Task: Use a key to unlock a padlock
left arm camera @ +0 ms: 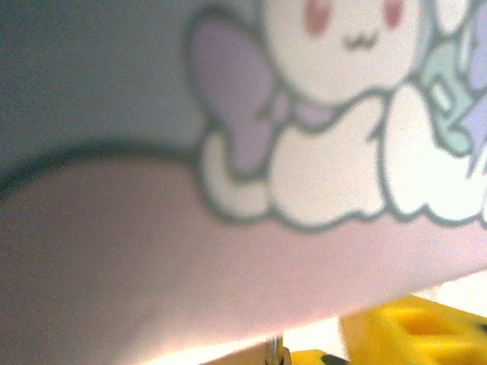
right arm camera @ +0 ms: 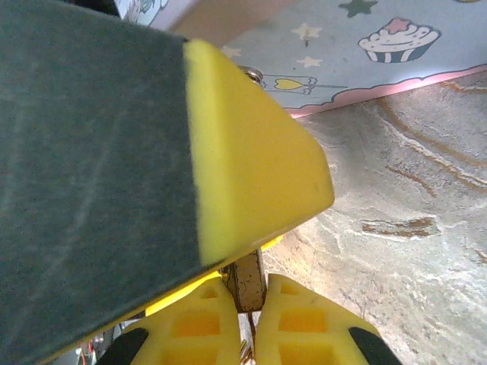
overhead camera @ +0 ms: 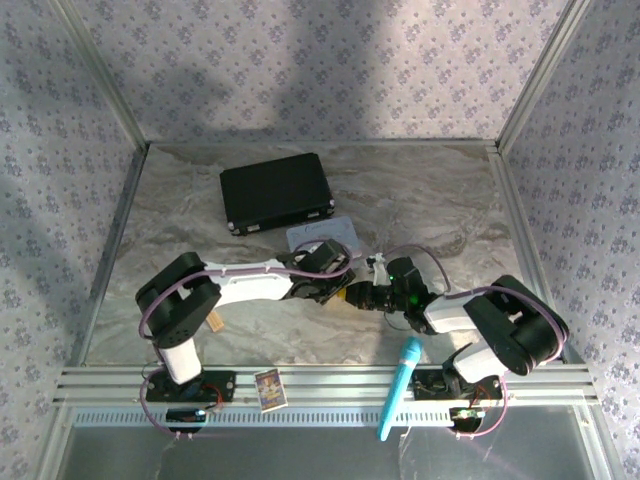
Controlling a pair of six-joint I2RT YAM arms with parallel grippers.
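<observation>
Yellow-fingered right claw pinches a thin brassy slab, by my judgement the tiny brass padlock. Its long axis points out at the left claw, whose grip I cannot tell. Overhead, both meet beside the pastel cartoon tin. The thin silvery key is too small to make out.

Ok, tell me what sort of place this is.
Likely a robot test cell: a left arm and right arm bolted to a metal rail, a marble-look tabletop, patterned walls in a metal frame.
</observation>
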